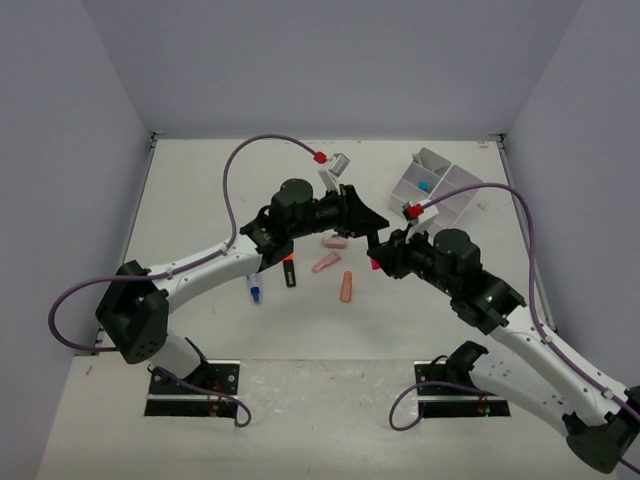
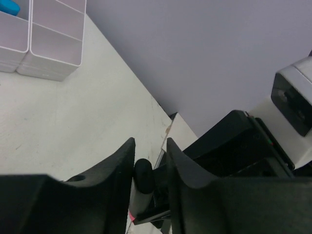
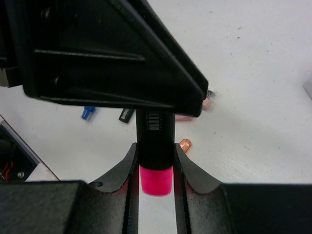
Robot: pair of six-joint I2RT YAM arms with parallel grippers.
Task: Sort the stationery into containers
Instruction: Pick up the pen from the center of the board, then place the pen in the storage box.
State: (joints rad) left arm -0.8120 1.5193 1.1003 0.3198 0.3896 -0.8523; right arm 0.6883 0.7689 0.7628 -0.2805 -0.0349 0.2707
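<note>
A black highlighter (image 3: 155, 127) with a pink cap (image 3: 156, 180) hangs in the air over the middle of the table. My right gripper (image 3: 155, 148) is shut on it just above the cap, and both fingers touch its barrel. My left gripper (image 2: 151, 146) stands open around its other, rounded black end (image 2: 145, 175). That end lies against one finger, with a gap to the other. In the top view the two grippers meet tip to tip, left (image 1: 372, 232) over right (image 1: 378, 255). The white divided tray (image 1: 452, 195) sits at the far right with a blue item (image 1: 425, 185) in one compartment.
On the table below lie two pink erasers (image 1: 335, 241) (image 1: 325, 264), a stubby orange item (image 1: 346, 287), a black highlighter with an orange cap (image 1: 290, 270) and a blue marker (image 1: 255, 290). A grey wall rises behind the table.
</note>
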